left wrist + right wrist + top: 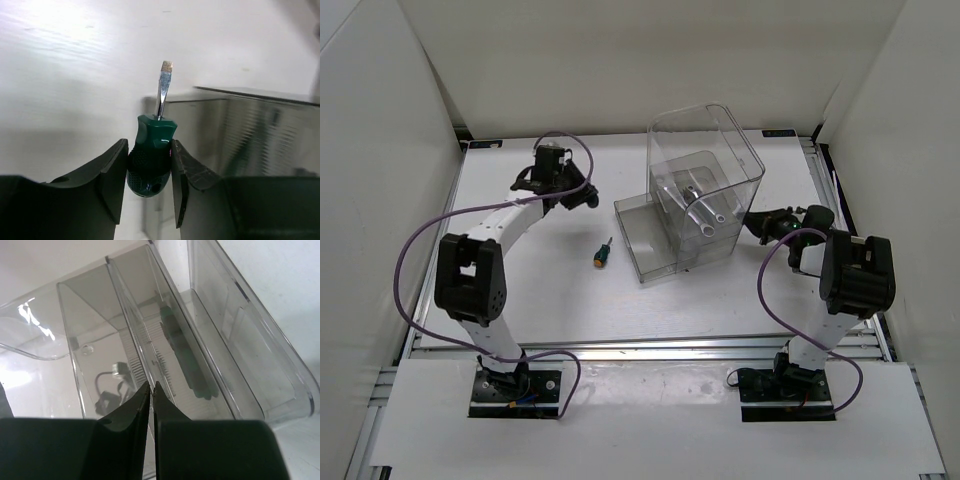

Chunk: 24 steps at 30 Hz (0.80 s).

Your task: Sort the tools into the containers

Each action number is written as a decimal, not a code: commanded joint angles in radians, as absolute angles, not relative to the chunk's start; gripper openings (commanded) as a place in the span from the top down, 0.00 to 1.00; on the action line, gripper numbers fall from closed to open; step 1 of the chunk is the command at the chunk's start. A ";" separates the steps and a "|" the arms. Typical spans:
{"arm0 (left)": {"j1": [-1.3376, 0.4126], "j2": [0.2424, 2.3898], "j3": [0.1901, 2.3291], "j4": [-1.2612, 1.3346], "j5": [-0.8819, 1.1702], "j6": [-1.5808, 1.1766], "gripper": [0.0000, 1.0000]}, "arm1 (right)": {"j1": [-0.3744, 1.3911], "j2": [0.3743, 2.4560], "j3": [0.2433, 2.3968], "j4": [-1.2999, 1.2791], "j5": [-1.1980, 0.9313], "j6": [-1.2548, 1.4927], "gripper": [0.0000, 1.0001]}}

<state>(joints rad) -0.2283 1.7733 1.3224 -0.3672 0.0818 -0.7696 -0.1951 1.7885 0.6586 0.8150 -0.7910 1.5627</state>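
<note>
Toward the far edge, left of middle, the left gripper (149,149) clamps a green screwdriver (154,136) by its handle, blade forward, probably bound for the bin (748,162). The right gripper (151,388) pinches its wall, apparently steadying it.

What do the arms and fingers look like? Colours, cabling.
Left arm and right arm: white links, chunky black joint housings, black base plates. A loose purple cable loops along each. Fingers are matte black, curved, with textured inner pads.

two screwdrivers (603,252) (150,160), two wrenches (700,212), one pliers (182,347), one bin (745,165)
</note>
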 commanded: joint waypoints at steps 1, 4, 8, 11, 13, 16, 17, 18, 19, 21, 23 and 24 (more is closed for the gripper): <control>-0.297 1.687 1.302 -0.218 0.196 -0.854 0.85 | -0.199 1.743 0.638 0.862 -0.807 1.562 0.91; -0.362 1.718 1.290 -0.147 0.264 -0.867 0.82 | -0.198 1.729 0.620 0.865 -0.810 1.562 0.91; -0.454 1.791 1.331 -0.129 0.319 -0.841 0.79 | -0.199 1.712 0.603 0.868 -0.816 1.565 0.91; -0.502 1.859 1.384 -0.168 0.337 -0.822 0.78 | -0.204 1.697 0.586 0.876 -0.822 1.565 0.91; -0.523 1.893 1.399 -0.215 0.359 -0.822 0.75 | -0.209 1.687 0.577 0.873 -0.824 1.568 0.91; -0.552 1.951 1.401 -0.258 0.374 -0.818 0.71 | -0.221 1.675 0.561 0.873 -0.827 1.565 0.91; -0.560 1.957 1.399 -0.267 0.371 -0.812 0.69 | -0.221 1.675 0.561 0.871 -0.830 1.568 0.91; -0.564 1.963 1.396 -0.284 0.371 -0.802 0.67 | -0.224 1.668 0.558 0.873 -0.830 1.571 0.91; -0.575 1.976 1.396 -0.288 0.365 -0.801 0.65 | -0.225 1.663 0.558 0.871 -0.830 1.571 0.91; -0.572 1.988 1.396 -0.295 0.368 -0.801 0.63 | -0.229 1.663 0.557 0.871 -0.831 1.568 0.91; -0.574 1.994 1.399 -0.293 0.374 -0.799 0.56 | -0.230 1.657 0.557 0.871 -0.836 1.568 0.91; -0.574 1.999 1.407 -0.301 0.377 -0.799 0.52 | -0.232 1.657 0.558 0.871 -0.835 1.565 0.91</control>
<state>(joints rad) -0.5678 2.0296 1.3682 -0.2955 0.3473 -0.8135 -0.2249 1.6871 0.5648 0.8349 -0.8078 1.5684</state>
